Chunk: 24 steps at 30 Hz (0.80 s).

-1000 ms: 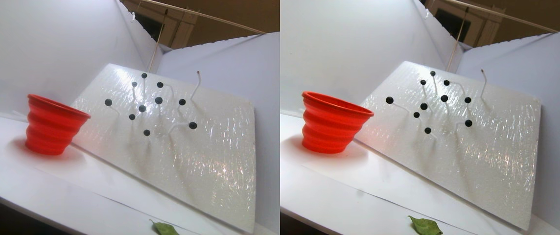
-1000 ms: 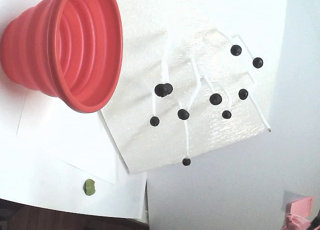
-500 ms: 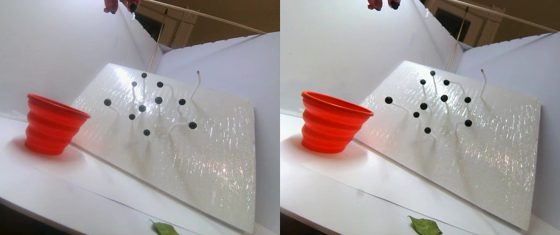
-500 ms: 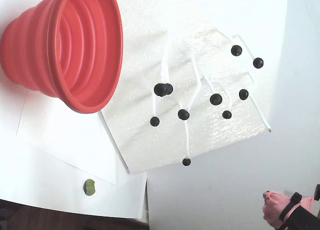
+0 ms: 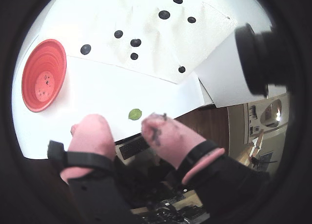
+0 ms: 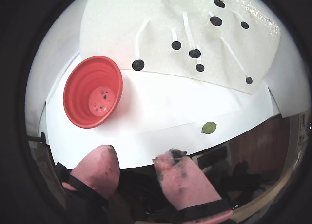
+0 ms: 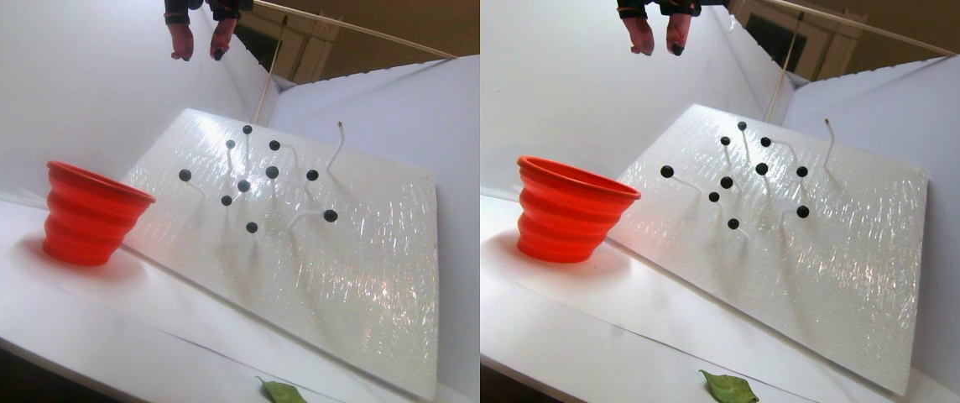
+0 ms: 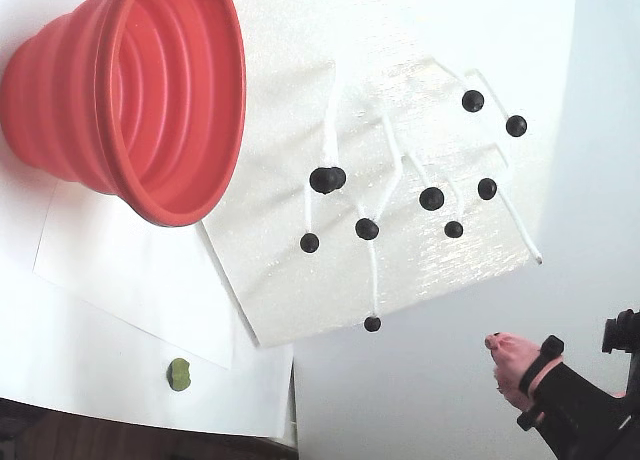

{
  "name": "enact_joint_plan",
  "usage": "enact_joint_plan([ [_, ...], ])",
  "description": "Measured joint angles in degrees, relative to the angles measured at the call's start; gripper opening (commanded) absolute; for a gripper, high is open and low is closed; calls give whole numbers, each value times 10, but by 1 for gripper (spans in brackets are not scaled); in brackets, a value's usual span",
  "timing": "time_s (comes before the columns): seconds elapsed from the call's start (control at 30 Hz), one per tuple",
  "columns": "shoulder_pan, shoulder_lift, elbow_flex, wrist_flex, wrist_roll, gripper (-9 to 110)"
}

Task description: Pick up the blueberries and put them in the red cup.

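The gripper [image 6: 139, 160] hangs spread and empty above the near edge of the table [image 6: 161, 107]. In this wrist view the berries [image 6: 194, 53] lie scattered on the far sheet [image 6: 146, 19], the cup [image 6: 78, 95] at left.

My gripper [image 5: 124, 129]: two fat rounded fingers [image 5: 91, 134] wrapped in pale pink rubbery covers, both smudged with dark stains; the right-hand one in a wrist view [image 6: 181, 177] is the dirtier, with a black mark at its tip. Black bands cinch each cover at the base, one edged with a pink rim. Behind them I see black plastic body, matte, with dark cabling bunched between the finger roots. Fixed view shows the same pink tip, black strap and black arm [image 8: 585, 410]
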Motion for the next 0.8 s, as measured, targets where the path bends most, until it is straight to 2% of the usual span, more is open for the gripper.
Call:
enact_joint_plan([
  [0.8, 0, -136, 0, -115, -47, 18],
])
